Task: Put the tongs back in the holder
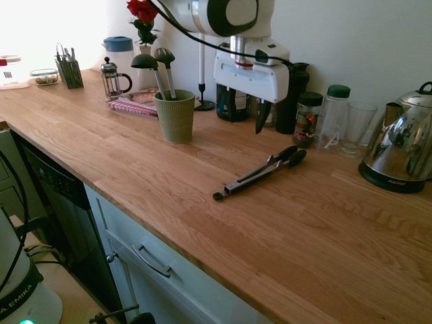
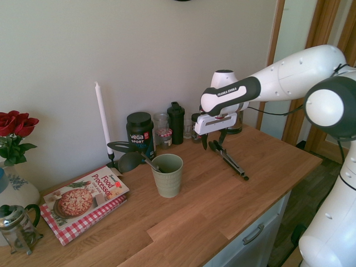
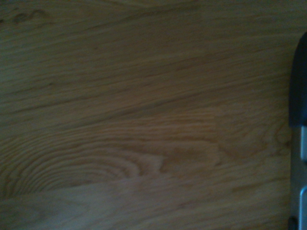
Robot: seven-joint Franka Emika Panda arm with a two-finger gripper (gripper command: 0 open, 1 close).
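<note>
First exterior view: gripper (image 1: 248,120) hanging open and empty, upper centre; tongs (image 1: 258,174) lying mid-frame on bare counter (image 1: 202,223), clear of its front edge; holder (image 1: 175,115) standing centre-left.

White arm reaches in above the counter, wrist bent so the gripper (image 1: 247,119) (image 2: 213,141) points straight down, dark fingers apart, holding nothing.

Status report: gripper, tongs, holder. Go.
Gripper open, empty, above the counter near the tongs' tip end. Tongs flat on the counter, untouched. Holder upright with two ladles inside. Nothing between tongs and holder.
</note>
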